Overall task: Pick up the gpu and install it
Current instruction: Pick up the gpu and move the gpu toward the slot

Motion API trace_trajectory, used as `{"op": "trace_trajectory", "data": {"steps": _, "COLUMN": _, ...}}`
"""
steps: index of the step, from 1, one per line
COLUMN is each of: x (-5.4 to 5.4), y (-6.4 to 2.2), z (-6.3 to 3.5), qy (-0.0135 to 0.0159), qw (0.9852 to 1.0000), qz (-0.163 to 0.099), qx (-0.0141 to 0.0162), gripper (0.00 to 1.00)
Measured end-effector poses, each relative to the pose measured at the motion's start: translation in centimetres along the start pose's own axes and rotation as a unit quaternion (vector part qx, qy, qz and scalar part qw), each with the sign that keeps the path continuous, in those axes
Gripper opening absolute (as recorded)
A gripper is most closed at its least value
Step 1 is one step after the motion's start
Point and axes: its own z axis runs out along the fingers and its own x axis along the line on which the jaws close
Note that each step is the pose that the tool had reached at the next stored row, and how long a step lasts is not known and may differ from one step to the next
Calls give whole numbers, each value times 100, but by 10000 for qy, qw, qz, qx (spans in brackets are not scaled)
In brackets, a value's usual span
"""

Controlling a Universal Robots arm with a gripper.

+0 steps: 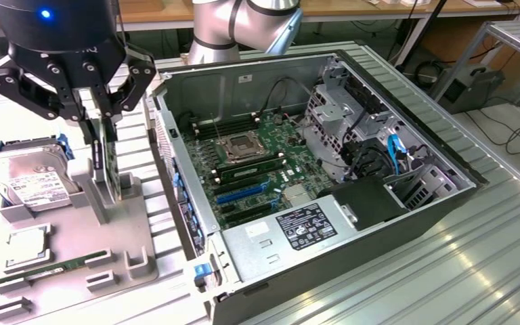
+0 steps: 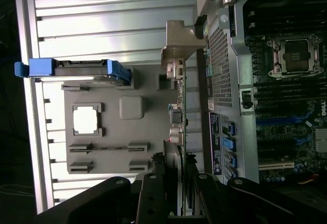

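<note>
One gpu (image 1: 111, 159) stands on edge in a slot of the grey holder (image 1: 70, 203), on the exterior view's left of the open computer case (image 1: 332, 162). It is a thin, dark card. Seen edge-on in the wrist view, the gpu (image 2: 178, 114) shows small components along its length and a narrow silver bracket (image 2: 176, 45) at the end farthest from the gripper. Its lower edge sits in the holder, just beside the case wall.

The arm (image 1: 242, 24) reaches in from the far side of the bench (image 1: 477, 264), with the wrist pointing straight down over the holder. The gripper (image 1: 103, 125) is drawn narrow, one finger on each face of the card's upper part. In the wrist view the gripper (image 2: 176, 183) appears to clamp the card between its pads. A hard drive in a blue frame (image 1: 25, 179) rests at the holder's far corner, apart from the fingers.
</note>
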Motion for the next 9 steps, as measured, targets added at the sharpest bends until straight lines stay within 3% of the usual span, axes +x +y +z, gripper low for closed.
{"op": "trace_trajectory", "data": {"steps": 9, "x": 0, "y": 1, "z": -23, "qy": 0, "qw": 10000, "qz": 0, "qx": 0, "gripper": 26}}
